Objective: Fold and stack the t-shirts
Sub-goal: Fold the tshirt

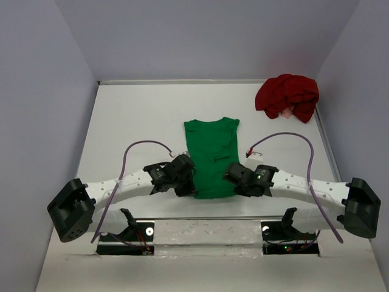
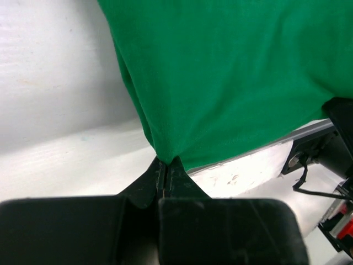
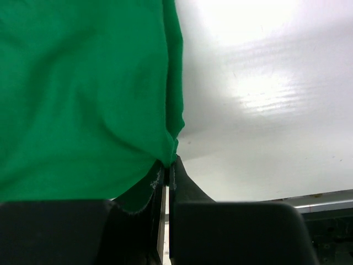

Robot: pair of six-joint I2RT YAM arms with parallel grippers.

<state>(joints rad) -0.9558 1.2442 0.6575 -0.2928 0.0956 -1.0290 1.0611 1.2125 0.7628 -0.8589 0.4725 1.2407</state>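
Plainly the fold of the green t-shirt [image 1: 211, 155] is the step in hand. It lies near the middle of the worktop [image 1: 137, 115], between the two arms, as a narrow strip with its collar end away from the robot, so I judge that its sides are already turned in. The left tool [image 2: 165, 167] is pinched tight on the near left corner of the cloth, and the right tool [image 3: 167, 165] is pinched tight on the near right corner. In both wrist views the soft knit gathers into a small point where the black jaws meet. The next move, as I judge it, calls for both corners to be lifted together and carried toward the collar at an even pace, so the strip halves without skewing. Thin limp jersey is likely to sag and wrinkle between the two grips if they drift apart or together. The dark red t-shirt [image 1: 287, 97] sits well apart in the far right corner, a crumpled heap, not yet folded. The worktop is smooth, white and slightly glossy.
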